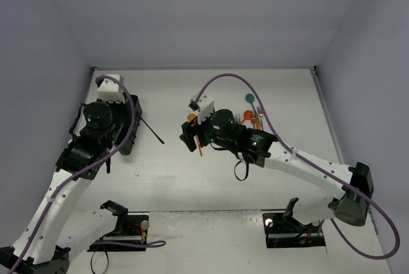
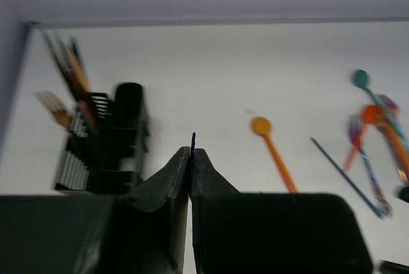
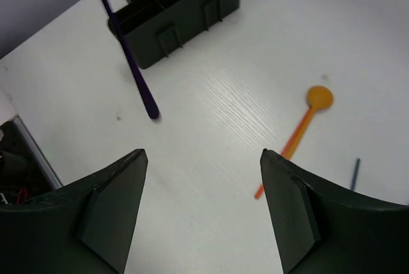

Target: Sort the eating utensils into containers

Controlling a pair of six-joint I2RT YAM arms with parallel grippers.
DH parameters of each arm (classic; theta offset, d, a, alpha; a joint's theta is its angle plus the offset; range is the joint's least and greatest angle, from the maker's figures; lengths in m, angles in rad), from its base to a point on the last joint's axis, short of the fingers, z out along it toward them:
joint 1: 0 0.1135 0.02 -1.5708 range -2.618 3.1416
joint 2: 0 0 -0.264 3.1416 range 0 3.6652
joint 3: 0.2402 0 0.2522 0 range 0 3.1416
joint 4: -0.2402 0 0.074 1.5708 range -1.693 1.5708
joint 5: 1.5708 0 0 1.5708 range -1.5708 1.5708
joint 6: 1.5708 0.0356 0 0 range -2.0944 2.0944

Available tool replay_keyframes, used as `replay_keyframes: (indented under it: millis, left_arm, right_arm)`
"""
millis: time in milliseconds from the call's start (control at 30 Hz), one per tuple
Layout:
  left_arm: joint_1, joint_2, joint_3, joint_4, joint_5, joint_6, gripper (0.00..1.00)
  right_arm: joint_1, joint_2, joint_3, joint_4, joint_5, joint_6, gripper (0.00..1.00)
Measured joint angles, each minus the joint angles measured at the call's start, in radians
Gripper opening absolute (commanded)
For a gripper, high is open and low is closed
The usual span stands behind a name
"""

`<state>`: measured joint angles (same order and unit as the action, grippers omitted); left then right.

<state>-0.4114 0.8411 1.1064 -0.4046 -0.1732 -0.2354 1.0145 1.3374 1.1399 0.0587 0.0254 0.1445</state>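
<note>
My left gripper (image 2: 192,152) is shut on a thin dark purple utensil (image 2: 192,140), seen edge-on between the fingertips. In the top view the left gripper (image 1: 136,119) is beside the black mesh caddy (image 1: 126,135), and the purple utensil (image 1: 152,132) slants out to the right. The caddy (image 2: 102,152) holds several utensils upright. My right gripper (image 3: 203,159) is open and empty, hovering over the table near an orange spoon (image 3: 299,135). In the top view the right gripper (image 1: 190,137) is at mid-table over that spoon (image 1: 200,145).
A pile of loose utensils (image 1: 250,115) in teal, orange and iridescent tints lies right of centre, and it also shows in the left wrist view (image 2: 374,140). The caddy (image 3: 179,6) and the purple utensil (image 3: 128,57) are ahead of the right gripper. Walls enclose the table.
</note>
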Motion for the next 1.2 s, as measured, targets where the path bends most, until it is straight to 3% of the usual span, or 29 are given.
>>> replay_keyframes:
  millis: [100, 200, 300, 467, 733, 1100, 1200]
  left_arm:
    - [0.033, 0.034, 0.064, 0.009, -0.113, 0.138, 0.00]
    - [0.145, 0.097, 0.123, 0.019, -0.158, 0.253, 0.00]
    - [0.270, 0.170, 0.170, 0.059, -0.183, 0.323, 0.00]
    - [0.340, 0.298, 0.179, 0.136, -0.236, 0.405, 0.00]
    - [0.403, 0.430, 0.152, 0.286, -0.240, 0.444, 0.00]
    - [0.439, 0.455, -0.024, 0.454, -0.196, 0.415, 0.00]
    - [0.439, 0.448, -0.095, 0.475, -0.183, 0.391, 0.14]
  right_arm:
    - [-0.060, -0.077, -0.068, -0.014, 0.027, 0.016, 0.70]
    - [-0.123, -0.153, -0.136, -0.011, 0.042, 0.037, 0.70]
    - [-0.160, -0.227, -0.197, -0.023, 0.053, 0.051, 0.70]
    - [-0.169, -0.290, -0.235, -0.050, 0.065, 0.064, 0.70]
    - [-0.170, -0.355, -0.275, -0.088, 0.066, 0.075, 0.70]
    - [-0.170, -0.371, -0.309, -0.101, 0.089, 0.095, 0.69]
    - [-0.171, -0.369, -0.318, -0.106, 0.112, 0.100, 0.69]
